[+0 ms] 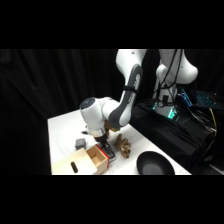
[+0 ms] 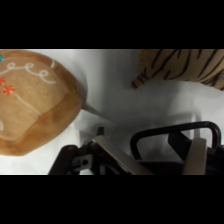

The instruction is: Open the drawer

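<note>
Drawer (image 1: 98,158) pulled out of cabinet (image 1: 70,164); cube (image 1: 80,144) behind, pan (image 1: 155,164) right.

You have a pale, matt wooden drawer (image 1: 96,158) with a smooth black loop handle (image 2: 175,136), on a plain white matt table (image 1: 62,132). The arm (image 1: 107,112) looks like glossy white plastic, the striped toy (image 2: 182,67) like soft cloth.

Black curtains (image 1: 55,80) hang behind the white table (image 1: 62,127); black equipment (image 1: 175,125) stands alongside.
</note>
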You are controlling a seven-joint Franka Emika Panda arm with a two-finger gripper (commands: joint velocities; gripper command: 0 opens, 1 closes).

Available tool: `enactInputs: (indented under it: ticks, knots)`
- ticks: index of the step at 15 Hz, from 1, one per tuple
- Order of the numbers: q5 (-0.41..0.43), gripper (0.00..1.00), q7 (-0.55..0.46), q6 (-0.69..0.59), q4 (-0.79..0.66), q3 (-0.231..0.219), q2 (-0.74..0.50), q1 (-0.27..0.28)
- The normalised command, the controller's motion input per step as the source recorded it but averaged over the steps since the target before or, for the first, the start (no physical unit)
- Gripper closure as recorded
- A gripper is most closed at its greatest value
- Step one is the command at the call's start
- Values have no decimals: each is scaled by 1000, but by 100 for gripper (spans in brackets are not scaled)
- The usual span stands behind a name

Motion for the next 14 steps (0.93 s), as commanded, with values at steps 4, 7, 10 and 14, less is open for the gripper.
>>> enactInputs:
  ticks: [4,7,10,14]
  knots:
    - [129,0,-98,99,-298,-16,-241,-11]
    - [128,0,-97,97,-296,-15,-240,-8]
    - [126,0,-98,94,-297,-15,-243,-6]
    - [123,0,-96,102,-302,-18,-245,-4]
